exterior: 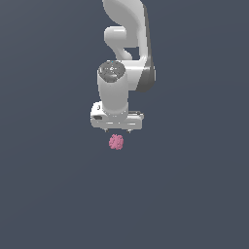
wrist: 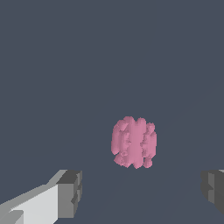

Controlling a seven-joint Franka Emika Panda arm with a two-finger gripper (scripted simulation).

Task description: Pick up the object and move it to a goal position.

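Dark floor, pink clump (exterior: 116,142), spread claw (exterior: 117,131)

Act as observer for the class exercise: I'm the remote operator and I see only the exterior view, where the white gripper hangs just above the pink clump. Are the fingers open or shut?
Observer: Open. The wrist view shows the gripper with one fingertip on either side of an empty gap.
Operator: Is the clump already between them?
Observer: No. In the wrist view the pink clump lies beyond the tips, touching neither.
Operator: Would it fit?
Observer: Likely; there it looks clearly narrower than the gap.
Operator: What is its surface like?
Observer: Lumpy, in raspberry-like ridges.
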